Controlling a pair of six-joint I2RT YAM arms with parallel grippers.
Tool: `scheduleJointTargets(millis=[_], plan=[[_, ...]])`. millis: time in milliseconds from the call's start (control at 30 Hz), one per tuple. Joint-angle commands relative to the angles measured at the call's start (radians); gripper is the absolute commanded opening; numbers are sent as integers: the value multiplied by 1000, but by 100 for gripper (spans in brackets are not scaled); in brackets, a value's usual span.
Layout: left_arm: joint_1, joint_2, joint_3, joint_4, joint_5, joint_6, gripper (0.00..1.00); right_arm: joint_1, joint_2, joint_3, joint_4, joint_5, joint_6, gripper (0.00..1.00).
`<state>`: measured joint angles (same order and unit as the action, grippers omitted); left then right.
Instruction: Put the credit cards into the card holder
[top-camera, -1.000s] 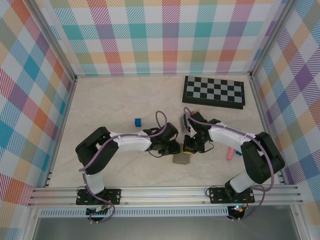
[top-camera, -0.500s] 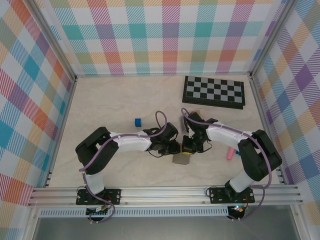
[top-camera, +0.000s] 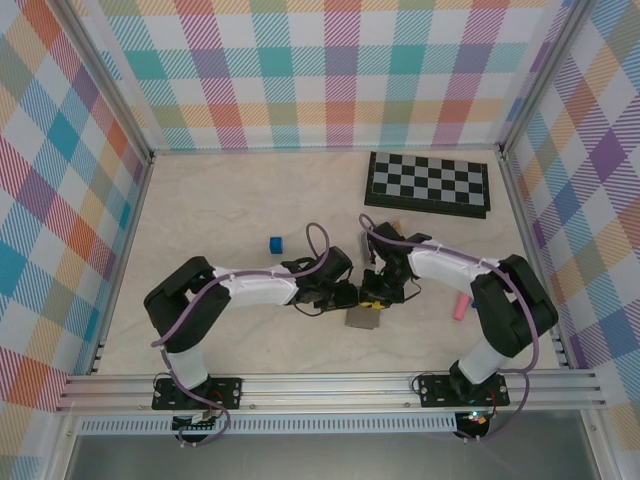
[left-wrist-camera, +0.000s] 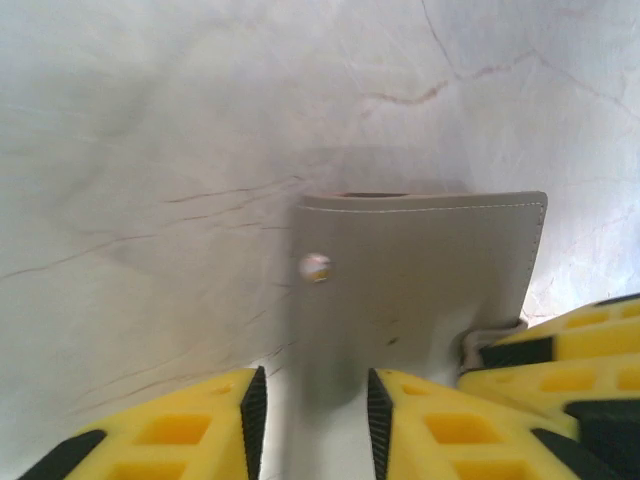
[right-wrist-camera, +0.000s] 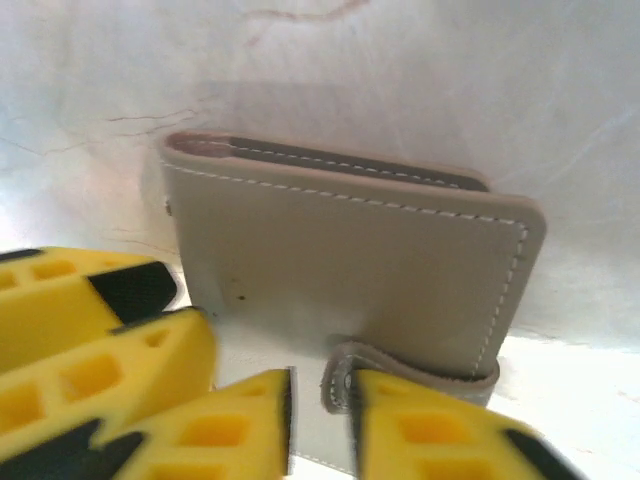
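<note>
Card holder (top-camera: 362, 320) lies flat; left gripper (left-wrist-camera: 310, 395) gapes astride its edge, right gripper (right-wrist-camera: 320, 400) nearly closed around its strap (right-wrist-camera: 336, 368), grip unclear.

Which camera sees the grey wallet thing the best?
The right wrist view: the card holder is close, with much of its stitched front and strap showing. The left wrist view shows one side with a snap stud. In the top external view it is a small grey patch.
</note>
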<state>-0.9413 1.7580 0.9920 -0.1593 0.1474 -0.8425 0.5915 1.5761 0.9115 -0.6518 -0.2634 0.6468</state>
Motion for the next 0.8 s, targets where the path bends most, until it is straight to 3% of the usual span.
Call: scheduleJointTargets(millis=[0,133,233,300,367,400,467,567,667,767], plan=[[-10,-141,-7,-45,-127,21,39,6,-159,15,4,110,-25,41],[4,-269,6,-201,-343,98,56,-31,-359,24,-73,458,-25,84],[58,-357,-15,-295,-524,161,74,-110,-447,-34,-64,775,-45,97],[127,-406,-33,-351,-634,190,79,-176,-489,-123,74,888,-155,97],[207,-459,-65,-362,-712,250,87,-227,-519,-225,283,898,-321,98],[245,-483,-85,-360,-772,280,99,-251,-522,-290,415,892,-388,100],[340,-517,-126,-344,-859,320,100,-318,-502,-403,653,806,-486,100],[488,-554,-214,-216,-926,413,100,-424,-420,-462,857,649,-528,99],[636,-559,-295,-40,-873,500,100,-456,-298,-461,1009,572,-585,98],[714,-521,-392,181,-858,605,100,-459,-219,-451,1155,515,-619,98]])
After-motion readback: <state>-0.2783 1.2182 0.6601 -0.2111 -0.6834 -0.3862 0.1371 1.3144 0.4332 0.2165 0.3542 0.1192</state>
